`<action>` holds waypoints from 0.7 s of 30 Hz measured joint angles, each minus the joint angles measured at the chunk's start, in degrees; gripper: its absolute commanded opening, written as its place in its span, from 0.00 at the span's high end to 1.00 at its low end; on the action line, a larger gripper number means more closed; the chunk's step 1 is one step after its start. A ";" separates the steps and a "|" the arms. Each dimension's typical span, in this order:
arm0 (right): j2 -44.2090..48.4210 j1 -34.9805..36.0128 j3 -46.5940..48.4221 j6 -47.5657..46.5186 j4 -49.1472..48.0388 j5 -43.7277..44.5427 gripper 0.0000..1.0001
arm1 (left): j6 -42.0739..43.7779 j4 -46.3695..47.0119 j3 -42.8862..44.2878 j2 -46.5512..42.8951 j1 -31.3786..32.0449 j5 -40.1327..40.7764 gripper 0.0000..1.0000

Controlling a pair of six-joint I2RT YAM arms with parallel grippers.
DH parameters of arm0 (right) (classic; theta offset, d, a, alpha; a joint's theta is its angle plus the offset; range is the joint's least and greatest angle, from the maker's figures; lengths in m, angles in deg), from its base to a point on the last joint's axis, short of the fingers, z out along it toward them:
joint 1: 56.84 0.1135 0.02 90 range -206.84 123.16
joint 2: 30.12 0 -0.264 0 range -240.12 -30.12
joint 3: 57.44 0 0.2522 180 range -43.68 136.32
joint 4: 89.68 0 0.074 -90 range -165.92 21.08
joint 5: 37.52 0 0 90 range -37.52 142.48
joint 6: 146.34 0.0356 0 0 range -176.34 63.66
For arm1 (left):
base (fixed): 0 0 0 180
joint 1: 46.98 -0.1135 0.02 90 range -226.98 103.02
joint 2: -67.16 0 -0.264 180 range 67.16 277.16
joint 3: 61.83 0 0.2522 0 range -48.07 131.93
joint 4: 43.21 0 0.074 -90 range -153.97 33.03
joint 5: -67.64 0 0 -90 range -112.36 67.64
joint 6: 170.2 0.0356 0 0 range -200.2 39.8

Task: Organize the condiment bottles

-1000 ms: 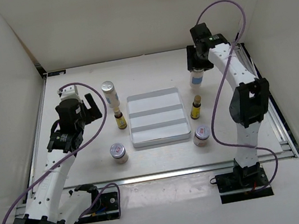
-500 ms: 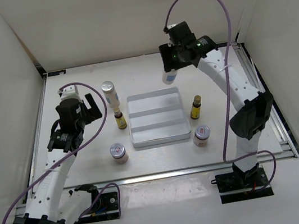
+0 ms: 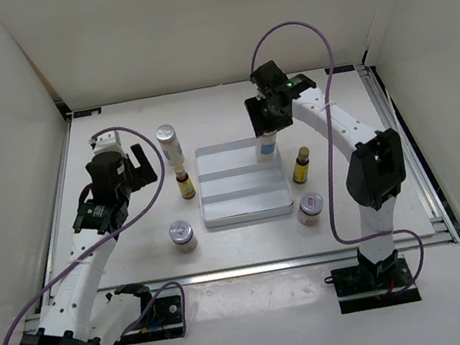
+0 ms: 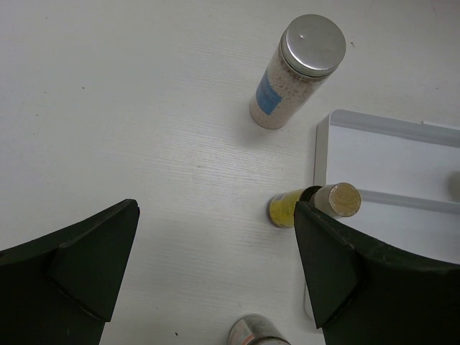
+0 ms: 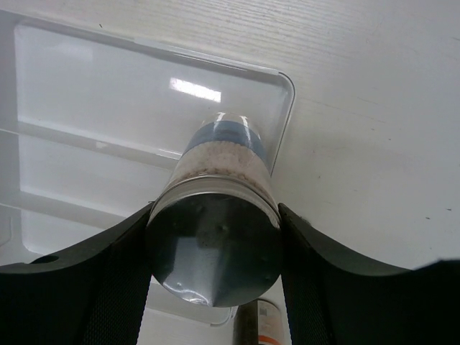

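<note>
We hold one tall white bottle [image 5: 215, 215] upright in the right end effector [image 3: 265, 120]. It hangs straight below, over the tray [image 3: 233, 191] corner nearest the far-right corner of the table [image 3: 250, 244] (contact unclear), so lowering looks next. The left end effector [image 4: 215, 208] gapes wide, empty.

Shiny metal cap on clear glossy bottle [image 5: 223, 154]; tray [image 5: 93, 86] glossy white plastic; table [image 5: 374, 108] matt w/ faint woodgrain.
</note>
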 measured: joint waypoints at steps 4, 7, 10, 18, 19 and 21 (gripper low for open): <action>-1.55 0.09 -1.03 0.37 -0.94 -0.50 0.90 | 0.00 0.00 0.00 -0.02 0.00 0.00 0.01; -1.70 0.15 -1.77 0.81 -1.27 -0.46 0.76 | 0.00 0.00 0.00 0.00 0.00 -0.02 0.01; -1.70 0.17 -2.10 1.20 -1.62 -0.13 0.38 | 0.04 0.00 0.00 0.00 0.00 -0.20 0.01; -1.31 1.27 -2.08 1.68 -2.03 2.19 0.00 | -0.09 -2.05 4.26 5.77 0.00 -1.49 0.01; -1.09 1.31 -2.03 1.75 -1.99 2.25 0.00 | -0.11 -3.06 6.43 7.41 0.00 -1.62 0.01; -0.15 1.60 -1.79 1.88 -1.70 2.29 0.00 | -0.15 -3.67 11.43 10.73 -0.04 -2.47 0.01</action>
